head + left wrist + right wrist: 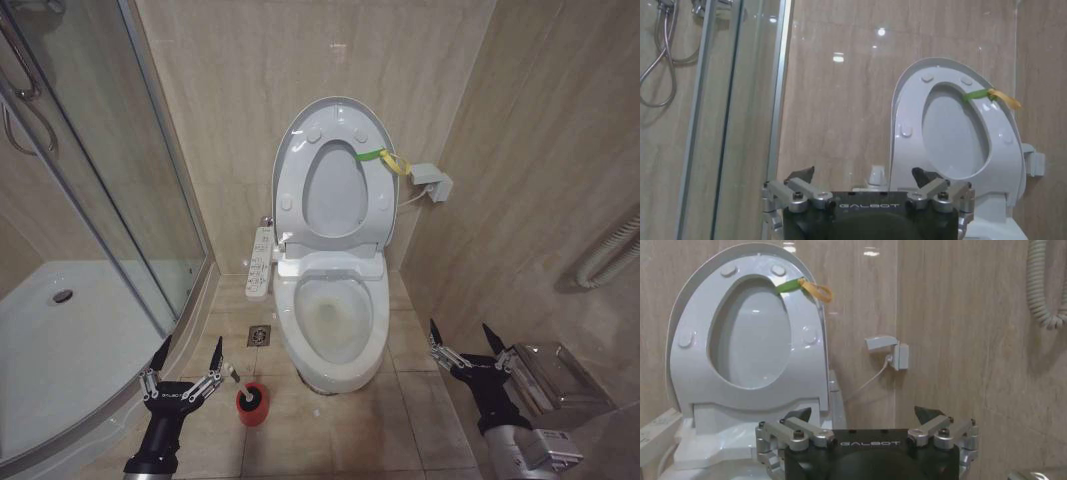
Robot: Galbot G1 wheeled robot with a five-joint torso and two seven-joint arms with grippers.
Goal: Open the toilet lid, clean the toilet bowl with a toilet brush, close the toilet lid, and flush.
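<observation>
Two tools are hanging spread wide and holding nothing as I'm watching. My left tool [188, 360] is hovering near left, beside the toilet brush [252, 400] standing in its red holder. Centre, the toilet lid [335, 170] is standing upright behind the toilet bowl [332, 320]. My right tool [466, 343] is waiting near right.

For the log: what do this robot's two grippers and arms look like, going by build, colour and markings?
Both match: the left gripper and right gripper each have a black body printed GALBOT in white, silver metal linkages with bolts, and two dark pointed fingertips. The left forearm is black; the right arm ends in a silver-grey wrist section.
</observation>
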